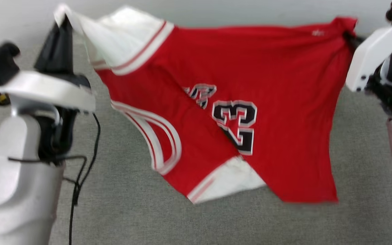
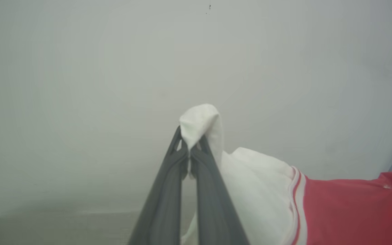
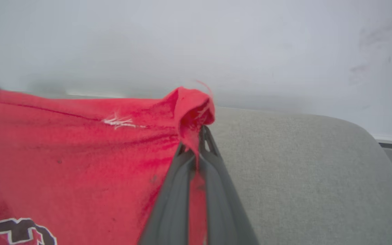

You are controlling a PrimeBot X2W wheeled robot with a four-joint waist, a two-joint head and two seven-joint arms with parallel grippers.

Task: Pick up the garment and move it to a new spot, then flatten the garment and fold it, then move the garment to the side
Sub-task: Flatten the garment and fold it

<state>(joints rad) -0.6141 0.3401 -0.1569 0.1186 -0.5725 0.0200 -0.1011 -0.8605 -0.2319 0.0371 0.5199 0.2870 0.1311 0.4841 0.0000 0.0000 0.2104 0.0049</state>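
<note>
The garment (image 1: 277, 88), a red jersey with white sleeves, striped trim and a black "23", hangs stretched between both arms above the grey surface, its lower part draping down. My left gripper (image 1: 63, 23) is shut on a white sleeve corner at the upper left; in the left wrist view the left gripper (image 2: 190, 143) pinches that white cloth (image 2: 201, 124). My right gripper (image 1: 349, 35) is shut on a red corner at the upper right; the right wrist view shows the right gripper (image 3: 196, 139) clamped on bunched red fabric (image 3: 192, 109).
A grey fabric-covered table (image 1: 121, 204) lies under the jersey, with its rounded far edge (image 3: 352, 126) against a pale wall (image 1: 216, 12). A black cable (image 1: 80, 177) hangs from my left arm.
</note>
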